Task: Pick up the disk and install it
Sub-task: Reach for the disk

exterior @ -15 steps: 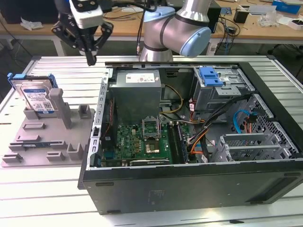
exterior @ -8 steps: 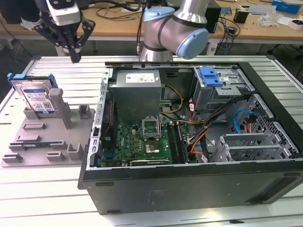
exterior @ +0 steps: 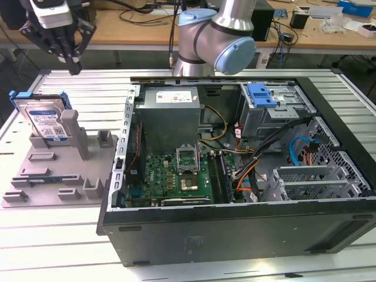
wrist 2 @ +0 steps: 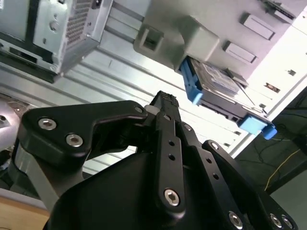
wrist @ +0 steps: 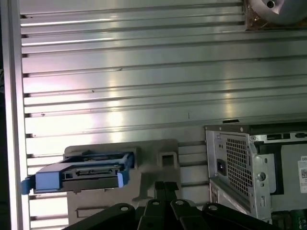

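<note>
Gripper (exterior: 75, 67) hovers above the tabletop (exterior: 59, 235), fingers pressed together, nothing held. Disk (exterior: 47, 120) stands on edge in the grey fixture (exterior: 53, 176), on the exterior view's left of the open computer case (exterior: 235, 229), below the gripper and well apart from it. Reach step, judging by this. A good grasp needs the fingers spread wider than the disk's thickness, centred over its top edge, clear of the grey post (exterior: 73, 129) beside it.

A robotics lab: an opened computer case (exterior: 235, 238) on a slotted aluminium table (exterior: 53, 247), cluttered wooden workbenches (exterior: 111, 29) behind.
</note>
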`<state>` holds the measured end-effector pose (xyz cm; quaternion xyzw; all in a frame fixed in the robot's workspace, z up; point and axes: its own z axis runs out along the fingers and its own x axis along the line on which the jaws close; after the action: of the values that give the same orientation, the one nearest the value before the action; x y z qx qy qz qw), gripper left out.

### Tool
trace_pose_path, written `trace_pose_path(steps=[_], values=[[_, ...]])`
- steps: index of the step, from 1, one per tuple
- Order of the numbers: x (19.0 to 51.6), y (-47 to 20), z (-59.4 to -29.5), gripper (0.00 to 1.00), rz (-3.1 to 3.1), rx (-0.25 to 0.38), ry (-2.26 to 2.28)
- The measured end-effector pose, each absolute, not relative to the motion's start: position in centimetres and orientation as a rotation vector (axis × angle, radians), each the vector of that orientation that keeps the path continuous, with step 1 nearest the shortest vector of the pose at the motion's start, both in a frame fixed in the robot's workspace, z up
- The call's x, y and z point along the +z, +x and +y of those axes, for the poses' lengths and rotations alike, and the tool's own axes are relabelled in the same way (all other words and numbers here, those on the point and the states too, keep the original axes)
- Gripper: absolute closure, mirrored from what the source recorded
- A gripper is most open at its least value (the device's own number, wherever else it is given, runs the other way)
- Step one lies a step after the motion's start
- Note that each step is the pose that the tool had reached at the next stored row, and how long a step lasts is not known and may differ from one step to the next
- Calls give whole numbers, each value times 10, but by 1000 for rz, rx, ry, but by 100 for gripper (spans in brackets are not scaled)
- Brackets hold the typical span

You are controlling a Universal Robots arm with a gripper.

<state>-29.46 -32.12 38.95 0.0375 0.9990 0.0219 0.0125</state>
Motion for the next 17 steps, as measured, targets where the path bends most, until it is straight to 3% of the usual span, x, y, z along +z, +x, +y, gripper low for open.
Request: trace_pose_path(steps=[17], values=[[386,-363,-294,89,3114,68,117]])
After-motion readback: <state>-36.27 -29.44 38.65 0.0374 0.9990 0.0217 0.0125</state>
